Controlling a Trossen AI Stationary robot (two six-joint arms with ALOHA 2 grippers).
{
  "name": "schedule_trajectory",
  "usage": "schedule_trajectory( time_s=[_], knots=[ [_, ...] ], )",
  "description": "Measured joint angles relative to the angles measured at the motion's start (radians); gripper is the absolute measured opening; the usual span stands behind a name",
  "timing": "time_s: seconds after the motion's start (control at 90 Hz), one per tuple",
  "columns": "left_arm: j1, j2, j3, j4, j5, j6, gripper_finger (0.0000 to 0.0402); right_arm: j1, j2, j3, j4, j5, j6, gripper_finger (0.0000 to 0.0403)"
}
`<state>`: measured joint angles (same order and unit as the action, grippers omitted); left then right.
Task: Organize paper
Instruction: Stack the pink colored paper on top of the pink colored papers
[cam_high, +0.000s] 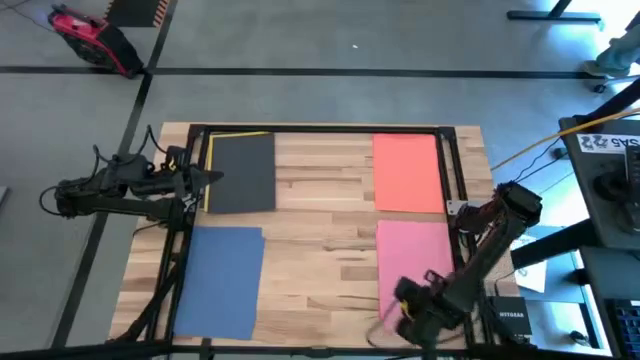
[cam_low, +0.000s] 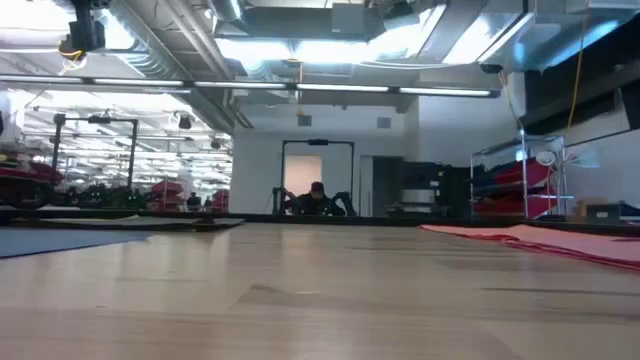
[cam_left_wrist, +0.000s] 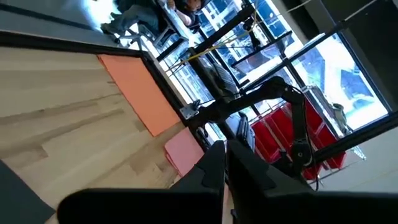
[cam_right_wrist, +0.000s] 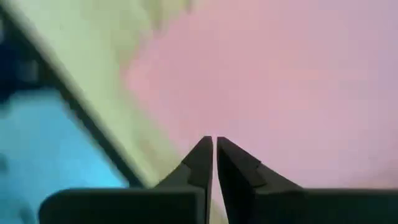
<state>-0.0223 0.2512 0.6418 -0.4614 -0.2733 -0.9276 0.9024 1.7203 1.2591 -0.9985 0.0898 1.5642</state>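
Observation:
Several sheets of paper lie flat on the wooden table. A dark grey sheet (cam_high: 243, 172) is at the far left, on a yellow sheet whose edge (cam_high: 209, 165) shows. An orange sheet (cam_high: 408, 172) is at the far right, a pink one (cam_high: 415, 262) at the near right and a blue one (cam_high: 220, 280) at the near left. My left gripper (cam_high: 212, 178) is shut at the dark sheet's left edge and points level toward the table's right (cam_left_wrist: 225, 163). My right gripper (cam_high: 400, 312) is shut at the pink sheet's near end (cam_right_wrist: 214, 144). My right gripper hangs close over the pink sheet (cam_right_wrist: 280, 93) near its near end, fingers shut and slanting down. I cannot tell whether the tips touch the sheet. My left gripper stands by the dark sheet's left edge (cam_high: 207, 185). Whether it touches it does not show.
A black frame (cam_high: 320, 128) runs along the table's far, left and right edges. Bare wood (cam_high: 320, 230) lies between the left and right sheets. A red machine (cam_high: 88, 35) is on the floor beyond the far left. Equipment (cam_high: 600, 170) stands to the table's right.

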Motion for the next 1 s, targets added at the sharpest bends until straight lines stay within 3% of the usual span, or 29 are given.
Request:
schedule_trajectory(
  time_s=[0.211, 0.344, 0.533, 0.611, 0.789, 1.0],
  knots=[
    [0.000, 0.000, 0.000, 0.000, -0.011, -0.001, 0.0000, -0.228, 0.000, -0.002, 0.030, 0.159, 0.053, 0.0000],
    [0.000, 0.000, 0.000, 0.000, -0.025, -0.006, 0.0000, -0.389, -0.023, -0.058, 0.051, 0.160, 0.082, 0.0000],
    [0.000, 0.000, 0.000, 0.000, -0.026, -0.007, 0.0000, -0.583, -0.144, -0.237, 0.309, 0.115, -0.031, 0.0000],
    [0.000, 0.000, 0.000, 0.001, -0.026, -0.007, 0.0000, -0.636, -0.201, -0.310, 0.330, 0.083, -0.051, 0.0000],
    [0.000, 0.000, 0.000, 0.001, -0.034, -0.015, 0.0000, -0.718, -0.295, -0.404, 0.200, 0.085, -0.046, 0.0000],
    [0.000, 0.000, 0.000, 0.001, -0.064, -0.014, 0.0000, -0.782, -0.309, -0.472, 0.192, 0.077, -0.050, 0.0000]
  ],
)
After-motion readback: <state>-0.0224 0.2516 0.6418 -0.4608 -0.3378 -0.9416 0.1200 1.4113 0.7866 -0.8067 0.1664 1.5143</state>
